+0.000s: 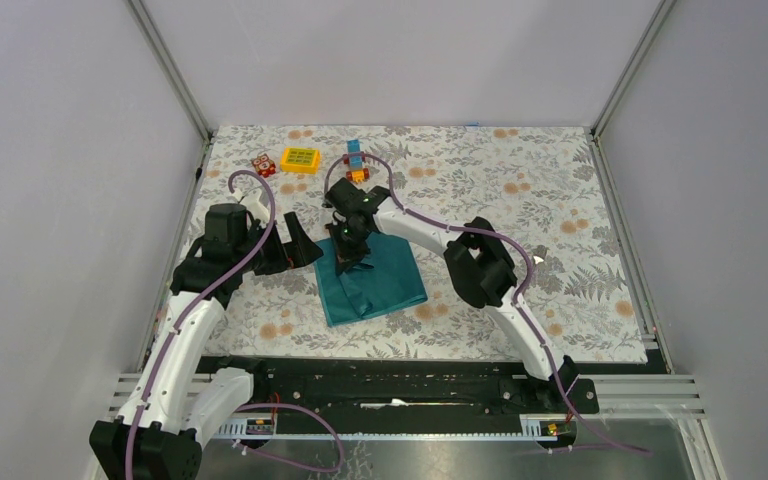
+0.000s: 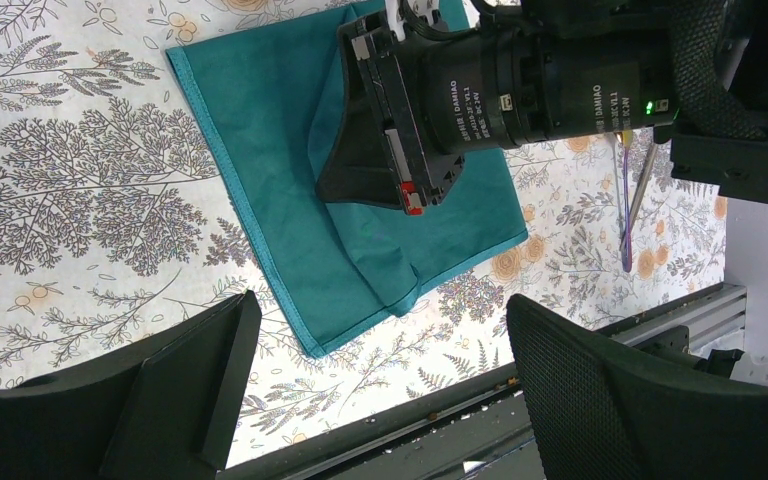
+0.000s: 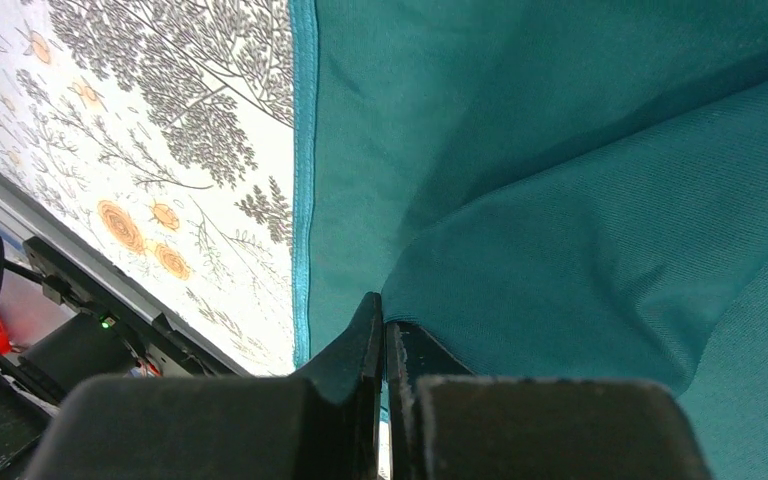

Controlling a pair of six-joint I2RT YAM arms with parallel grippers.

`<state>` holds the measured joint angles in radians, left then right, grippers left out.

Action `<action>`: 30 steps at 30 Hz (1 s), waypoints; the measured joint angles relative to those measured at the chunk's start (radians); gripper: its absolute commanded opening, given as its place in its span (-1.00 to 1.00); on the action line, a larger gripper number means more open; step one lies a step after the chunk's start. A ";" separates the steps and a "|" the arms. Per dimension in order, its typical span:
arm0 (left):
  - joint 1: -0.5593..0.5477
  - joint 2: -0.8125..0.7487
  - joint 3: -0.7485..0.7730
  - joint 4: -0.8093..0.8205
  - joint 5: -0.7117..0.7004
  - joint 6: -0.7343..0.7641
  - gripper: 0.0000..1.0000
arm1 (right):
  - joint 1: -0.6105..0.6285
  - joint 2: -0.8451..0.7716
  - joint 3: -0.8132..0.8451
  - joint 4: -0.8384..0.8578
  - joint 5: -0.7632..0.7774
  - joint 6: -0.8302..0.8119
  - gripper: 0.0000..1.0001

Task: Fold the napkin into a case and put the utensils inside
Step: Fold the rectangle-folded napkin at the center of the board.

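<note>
Top view, napkin (image 1: 385,285): flat on the flowered table (image 1: 560,200), centre, just ahead of both arms; outline close to square, edges slightly skewed to the table's; long axis not certain here
Top view, right gripper (image 1: 348,250): down on the far-left part of the cloth; jaw state unreadable here
Top view, left gripper (image 1: 298,250): just beside the napkin's left edge, apart from it
Left wrist view, left gripper: fingers spread wide, holding nothing; the napkin's hem lies beyond them
Left wrist view, utensils (image 2: 628,215): on the table past the napkin's right side, apart from it; two slim shafts side by side, long axes near parallel, converging toward the near rail (image 2: 660,320); purple end nearest the rail; heads hidden behind the right arm
Right wrist view, right gripper: clamped on a raised fold of teal cloth, beside the hem
Step in hand, judged: folding; case not finished, utensils outside
Next move, judged: release the pinched fold; the left gripper may need to pin the hem against dragging
</note>
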<state>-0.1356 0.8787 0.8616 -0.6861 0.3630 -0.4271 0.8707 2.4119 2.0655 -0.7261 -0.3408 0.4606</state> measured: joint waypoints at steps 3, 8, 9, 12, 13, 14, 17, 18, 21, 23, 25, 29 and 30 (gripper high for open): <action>0.000 0.000 0.000 0.000 0.000 0.000 0.97 | 0.000 0.008 0.016 0.003 -0.005 0.005 -0.97; 0.000 0.000 0.000 0.000 0.000 0.000 0.97 | 0.000 0.013 0.034 0.005 -0.018 0.011 -0.84; 0.000 0.000 0.000 0.000 0.000 0.000 0.97 | 0.000 0.013 0.035 0.005 -0.018 0.012 -0.78; 0.000 0.000 0.000 0.000 0.000 0.000 0.98 | 0.000 0.015 0.043 0.006 -0.022 0.019 -0.50; 0.000 0.000 0.000 0.000 0.000 0.000 0.97 | 0.000 0.015 0.045 0.005 -0.026 0.023 -0.42; 0.000 0.000 0.000 0.000 0.000 0.000 0.97 | 0.000 0.015 0.045 0.006 -0.031 0.026 -0.30; 0.000 0.000 0.000 0.000 0.000 0.000 0.97 | 0.000 0.015 0.045 0.005 -0.045 0.040 0.00; 0.000 0.000 0.000 0.000 0.000 0.000 0.97 | 0.001 0.014 0.045 0.005 -0.046 0.041 0.07; 0.000 0.000 0.000 0.000 0.000 0.000 0.98 | 0.001 0.001 0.032 0.002 -0.047 0.049 0.20; 0.000 0.000 0.000 0.000 0.000 0.000 0.97 | 0.001 -0.031 -0.003 0.000 -0.047 0.053 0.26; 0.000 0.000 0.000 0.000 0.000 0.000 0.97 | 0.001 -0.078 -0.053 0.000 -0.046 0.056 0.31; 0.000 0.000 0.000 0.000 0.000 0.000 0.97 | -0.006 -0.229 -0.221 0.049 -0.051 0.069 0.41; 0.000 0.000 0.000 0.000 0.000 0.000 0.97 | -0.011 -0.270 -0.271 0.071 -0.059 0.077 0.42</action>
<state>-0.1356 0.8787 0.8616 -0.6857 0.3630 -0.4271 0.8593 2.1418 1.7943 -0.6548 -0.3996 0.5377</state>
